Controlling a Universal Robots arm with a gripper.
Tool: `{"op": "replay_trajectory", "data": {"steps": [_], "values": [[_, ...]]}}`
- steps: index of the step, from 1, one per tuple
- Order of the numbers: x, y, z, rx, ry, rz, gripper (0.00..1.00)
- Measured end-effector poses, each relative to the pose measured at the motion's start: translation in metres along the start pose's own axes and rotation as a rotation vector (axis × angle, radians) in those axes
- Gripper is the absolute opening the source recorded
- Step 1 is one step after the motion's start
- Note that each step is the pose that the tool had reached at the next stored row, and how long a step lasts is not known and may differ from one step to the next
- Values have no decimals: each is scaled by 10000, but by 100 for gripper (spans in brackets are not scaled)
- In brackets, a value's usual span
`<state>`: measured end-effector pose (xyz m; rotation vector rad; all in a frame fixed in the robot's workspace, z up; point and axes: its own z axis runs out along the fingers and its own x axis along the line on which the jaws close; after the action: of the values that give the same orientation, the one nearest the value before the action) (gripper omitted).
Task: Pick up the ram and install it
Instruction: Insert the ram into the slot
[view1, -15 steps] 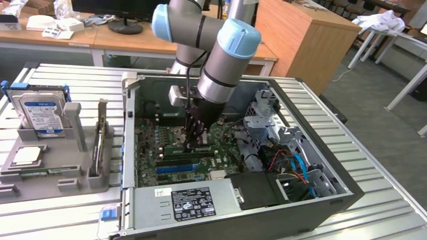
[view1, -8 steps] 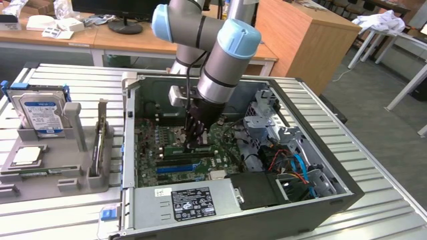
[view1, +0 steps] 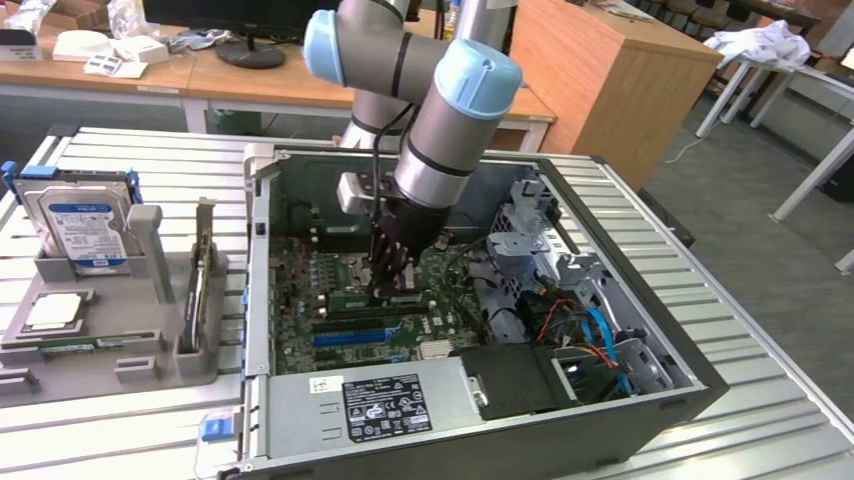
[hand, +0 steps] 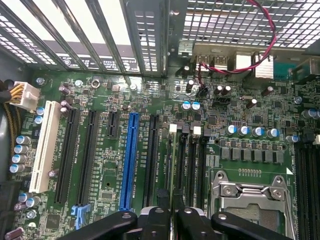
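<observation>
In the wrist view the ram (hand: 172, 165) appears edge-on as a thin green strip between my gripper's (hand: 172, 215) black fingers (hand: 156, 220), which are shut on it. It lies along a memory slot with a white latch (hand: 173, 128), just beside the silver CPU socket (hand: 250, 200). I cannot tell whether it is seated or hovering. In the exterior view the gripper (view1: 396, 290) reaches straight down into the open computer case (view1: 587, 420), low over the green motherboard (view1: 334, 320).
On the exterior view's left, a grey holder (view1: 80, 345) carries a silver hard drive (view1: 83, 225), a CPU chip (view1: 51, 312) and a thin board on edge (view1: 198, 295). Drive cage and cables (view1: 587, 330) crowd the case's right side. Expansion slots (hand: 131, 160) lie beside the memory slots.
</observation>
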<state>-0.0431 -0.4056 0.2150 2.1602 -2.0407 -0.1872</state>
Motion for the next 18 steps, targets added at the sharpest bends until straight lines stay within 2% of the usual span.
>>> {"op": "replay_trajectory", "data": {"steps": [18], "values": [[-1,-2,21,1,-1,-1,13]]}}
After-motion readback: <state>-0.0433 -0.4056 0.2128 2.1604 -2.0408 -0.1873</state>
